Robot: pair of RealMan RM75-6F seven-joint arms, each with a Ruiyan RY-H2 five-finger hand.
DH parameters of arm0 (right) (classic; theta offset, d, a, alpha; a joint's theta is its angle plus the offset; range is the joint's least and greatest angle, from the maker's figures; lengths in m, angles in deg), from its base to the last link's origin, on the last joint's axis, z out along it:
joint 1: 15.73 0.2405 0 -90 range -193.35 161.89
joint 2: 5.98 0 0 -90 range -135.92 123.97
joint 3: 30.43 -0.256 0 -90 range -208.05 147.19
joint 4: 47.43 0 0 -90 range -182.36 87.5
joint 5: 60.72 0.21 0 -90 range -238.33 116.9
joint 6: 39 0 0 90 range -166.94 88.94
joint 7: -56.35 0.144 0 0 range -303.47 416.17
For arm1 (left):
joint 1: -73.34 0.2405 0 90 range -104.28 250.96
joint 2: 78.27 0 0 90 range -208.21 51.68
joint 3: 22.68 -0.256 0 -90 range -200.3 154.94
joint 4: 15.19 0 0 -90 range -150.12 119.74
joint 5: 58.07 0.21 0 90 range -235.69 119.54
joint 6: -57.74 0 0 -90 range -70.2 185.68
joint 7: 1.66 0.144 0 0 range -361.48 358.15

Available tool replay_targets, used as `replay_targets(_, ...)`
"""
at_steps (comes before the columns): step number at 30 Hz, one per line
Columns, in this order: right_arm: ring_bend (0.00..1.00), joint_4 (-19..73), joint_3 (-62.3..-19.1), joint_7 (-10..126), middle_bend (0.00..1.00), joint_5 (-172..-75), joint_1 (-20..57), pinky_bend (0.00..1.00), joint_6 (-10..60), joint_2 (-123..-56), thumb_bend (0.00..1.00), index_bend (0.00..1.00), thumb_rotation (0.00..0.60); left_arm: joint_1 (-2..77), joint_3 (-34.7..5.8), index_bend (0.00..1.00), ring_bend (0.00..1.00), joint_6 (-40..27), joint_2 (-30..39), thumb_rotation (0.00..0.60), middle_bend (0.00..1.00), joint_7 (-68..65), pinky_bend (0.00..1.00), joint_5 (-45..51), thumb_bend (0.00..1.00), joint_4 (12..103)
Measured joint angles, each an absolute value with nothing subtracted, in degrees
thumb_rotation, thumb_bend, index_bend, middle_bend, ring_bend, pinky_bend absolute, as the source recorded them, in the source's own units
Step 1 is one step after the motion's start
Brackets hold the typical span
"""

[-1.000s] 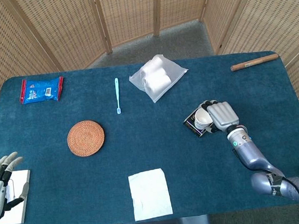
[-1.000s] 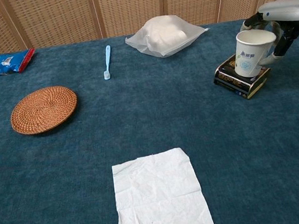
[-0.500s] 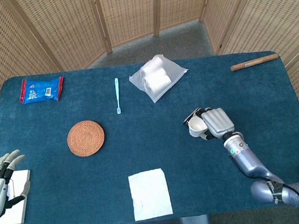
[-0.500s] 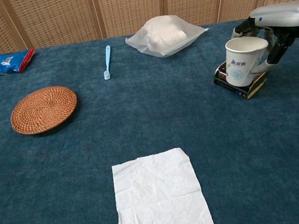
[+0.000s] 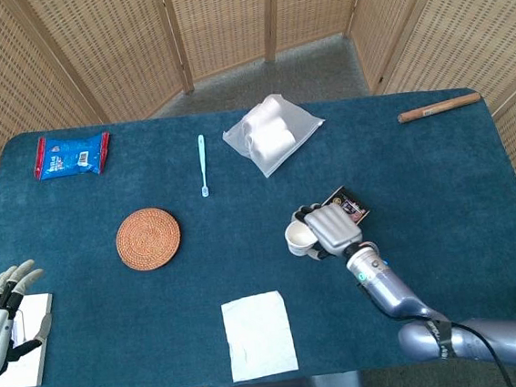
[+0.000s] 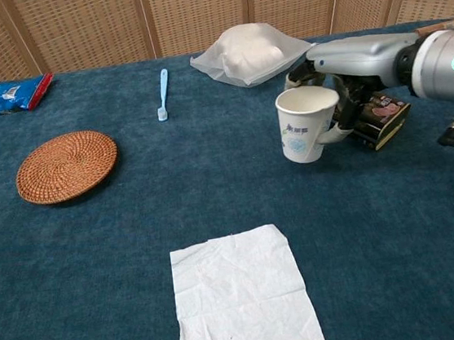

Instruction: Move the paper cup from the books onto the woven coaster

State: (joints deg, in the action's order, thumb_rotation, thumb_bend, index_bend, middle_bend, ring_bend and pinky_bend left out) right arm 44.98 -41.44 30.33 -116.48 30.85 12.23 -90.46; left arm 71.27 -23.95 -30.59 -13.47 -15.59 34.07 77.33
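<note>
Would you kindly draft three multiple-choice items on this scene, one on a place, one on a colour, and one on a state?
1. Where is the paper cup?
A. On the woven coaster
B. Held above the cloth, left of the books
C. Standing on the books

2. What colour is the toothbrush?
A. Light blue
B. Red
C. Black

3. How is the left hand?
A. Gripping the snack packet
B. Holding nothing, fingers apart
C. Pressing on the coaster

Answers: 1 B, the right hand holds it clear of the books, short of the woven coaster; 2 A, pale blue throughout; 3 B, it rests over a white pad at the table's corner.
</note>
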Motion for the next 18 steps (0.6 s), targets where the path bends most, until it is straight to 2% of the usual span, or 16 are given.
replay_targets(10,0.33,39.4,-43.8,26.8,0.31,-110.6,37.0,0.49,10.9,-97.5,0.27,0.32,0.600,72.7,-24.8,0.14,0.00,-31.8,-13.3,0.600,0.11,-17.9,0.00,33.9,0.48,75.6)
replay_targets(18,0.33,33.3,-43.9,24.6,0.30,-107.2,40.2,0.48,10.0,-102.3,0.26,0.32,0.600,73.9,-25.0,0.14,0.00,-33.2,-13.5,0.600,0.11,-19.0,0.00,33.4,0.48,74.7)
